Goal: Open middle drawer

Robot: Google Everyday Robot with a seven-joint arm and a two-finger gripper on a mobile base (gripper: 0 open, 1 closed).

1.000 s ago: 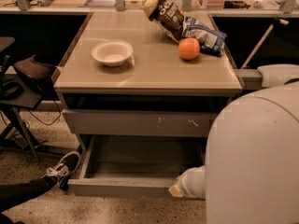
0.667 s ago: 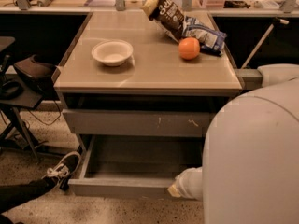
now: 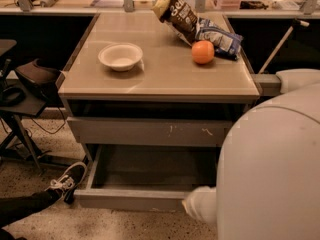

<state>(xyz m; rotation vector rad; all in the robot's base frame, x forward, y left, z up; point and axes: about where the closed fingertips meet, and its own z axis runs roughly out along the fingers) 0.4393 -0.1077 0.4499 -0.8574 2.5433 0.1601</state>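
Note:
The middle drawer [image 3: 131, 199] is pulled out below the table top; its plain grey front panel faces me and its inside [image 3: 155, 166] looks bare. Above it sits the larger grey front with white scratch marks [image 3: 145, 131]. My big white arm [image 3: 272, 169] fills the lower right. Its rounded white gripper sits against the right end of the open drawer's front. The gripper itself is in view there.
On the table top [image 3: 160, 79] are a white bowl [image 3: 120, 56], an orange [image 3: 202, 52], a brown snack bag [image 3: 177, 15] and a blue-white bag [image 3: 220, 38]. A person's leg and sneaker [image 3: 65, 181] lie at the lower left by a black stand [image 3: 22, 99].

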